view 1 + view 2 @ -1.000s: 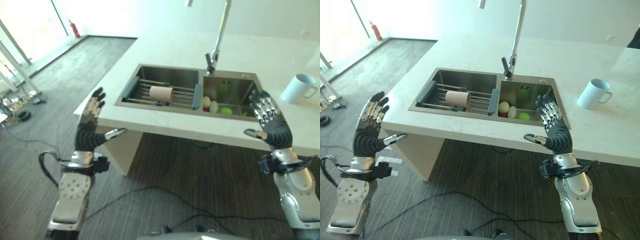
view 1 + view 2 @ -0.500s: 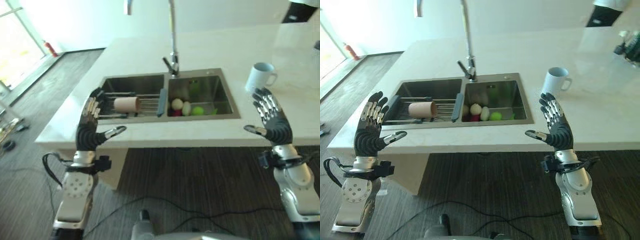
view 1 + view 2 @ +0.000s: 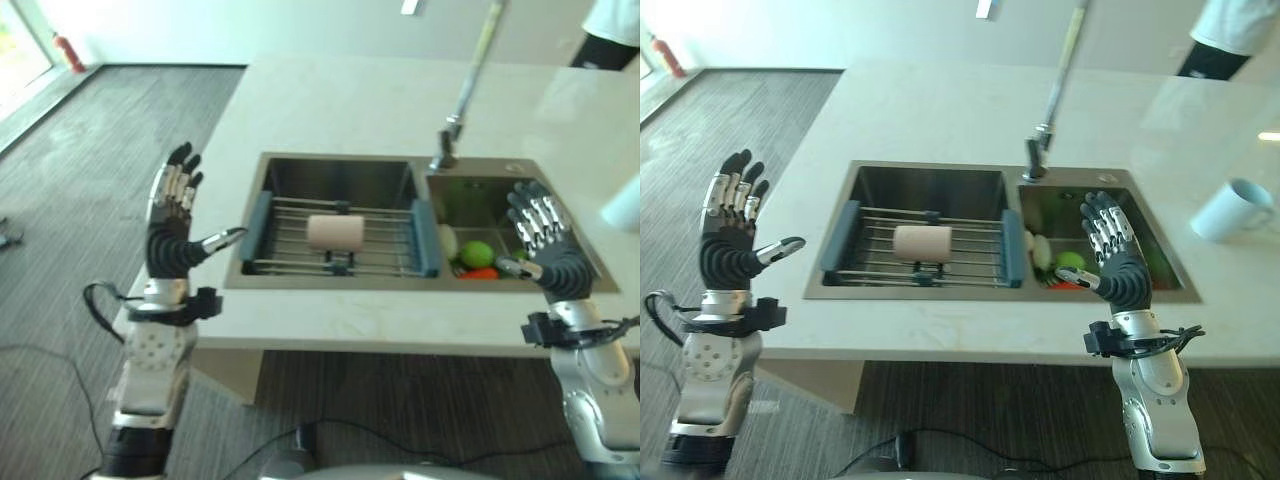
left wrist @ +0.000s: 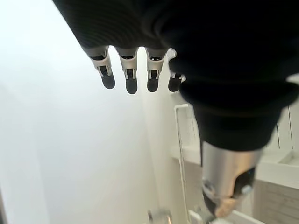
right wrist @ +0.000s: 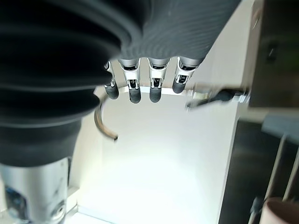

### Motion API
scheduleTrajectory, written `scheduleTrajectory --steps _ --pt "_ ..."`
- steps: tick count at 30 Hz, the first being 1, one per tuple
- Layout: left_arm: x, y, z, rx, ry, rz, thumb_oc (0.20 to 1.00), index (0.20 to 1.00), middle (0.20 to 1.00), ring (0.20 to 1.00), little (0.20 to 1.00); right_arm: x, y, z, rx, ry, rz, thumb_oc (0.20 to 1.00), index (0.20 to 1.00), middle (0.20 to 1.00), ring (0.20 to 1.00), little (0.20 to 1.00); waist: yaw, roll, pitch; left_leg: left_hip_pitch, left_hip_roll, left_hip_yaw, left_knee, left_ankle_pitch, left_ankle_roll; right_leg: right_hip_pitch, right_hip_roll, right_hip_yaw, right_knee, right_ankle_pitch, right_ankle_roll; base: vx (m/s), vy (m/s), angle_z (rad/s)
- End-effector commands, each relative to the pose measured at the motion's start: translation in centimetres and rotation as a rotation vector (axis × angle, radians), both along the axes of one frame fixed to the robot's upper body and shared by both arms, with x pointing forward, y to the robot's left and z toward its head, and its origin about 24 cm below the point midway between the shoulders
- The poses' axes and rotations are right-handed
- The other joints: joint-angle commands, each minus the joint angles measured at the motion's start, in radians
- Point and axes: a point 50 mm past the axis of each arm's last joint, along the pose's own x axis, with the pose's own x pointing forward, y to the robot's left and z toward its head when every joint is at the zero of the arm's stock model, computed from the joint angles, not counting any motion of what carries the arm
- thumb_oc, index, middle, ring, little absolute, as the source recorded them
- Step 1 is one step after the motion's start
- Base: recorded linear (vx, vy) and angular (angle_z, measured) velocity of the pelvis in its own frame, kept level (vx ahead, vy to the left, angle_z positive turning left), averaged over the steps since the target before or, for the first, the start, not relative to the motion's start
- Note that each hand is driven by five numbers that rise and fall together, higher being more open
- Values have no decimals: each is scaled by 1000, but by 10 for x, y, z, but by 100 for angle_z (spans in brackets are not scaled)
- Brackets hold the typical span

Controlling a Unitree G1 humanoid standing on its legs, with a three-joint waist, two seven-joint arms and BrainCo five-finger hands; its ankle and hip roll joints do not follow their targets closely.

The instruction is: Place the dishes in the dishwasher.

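Left eye view shows both hands raised with fingers spread and holding nothing: the left hand off the counter's left edge, the right hand above the sink's right basin. A tan cup lies on its side on the rack in the left basin; a white mug stands near the counter's right edge. Nothing is grasped yet, so this looks like the approach step; next, a hand should likely reach down for the cup.
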Motion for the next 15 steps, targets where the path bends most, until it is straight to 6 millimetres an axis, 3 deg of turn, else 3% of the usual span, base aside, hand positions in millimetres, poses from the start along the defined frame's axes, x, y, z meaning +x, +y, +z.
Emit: scheduleTrajectory --steps 1,3,5,8,12,15 --pt "-16 -7 20 48 -113 -40 1000 1000 1000 1000 1000 2 -1 16 -26 -80 26 1000 1000 1000 1000 1000 8 29 -40 -2 83 -145 4 -56 -75 17 105 -23 -120 -70 -11 105 -18 -15" --pt "-15 -7 23 47 -122 -40 1000 1000 1000 1000 1000 1 -1 17 -30 -80 28 1000 1000 1000 1000 1000 0 27 -40 -6 86 -137 4 -60 -81 10 143 -22 -213 -82 -20 77 -83 -22" --pt "-12 -10 25 35 -121 -61 1000 1000 1000 1000 1000 3 -2 19 -38 -94 34 1000 1000 1000 1000 1000 -11 20 -41 -6 87 -122 4 -74 -89 6 160 -12 -347 -41 -21 79 -155 -11" --pt "-5 -22 20 73 -80 -79 1000 1000 1000 1000 1000 6 0 22 -61 -104 29 1000 1000 1000 1000 1000 -32 22 -44 5 86 -119 4 -72 -91 16 166 25 -389 -8 -26 119 -187 4" --pt "4 -29 15 135 -8 -81 1000 1000 1000 1000 1000 10 1 27 -63 -99 16 1000 1000 1000 1000 1000 -38 34 -71 26 106 -94 4 -85 -105 31 174 22 -389 -32 -31 107 -181 13" --pt "7 -30 13 273 36 -55 1000 1000 1000 1000 1000 9 -3 29 -57 -91 10 1000 1000 1000 1000 1000 -52 46 -79 33 116 -82 4 -74 -112 40 184 21 -389 -33 -40 63 -106 -1"
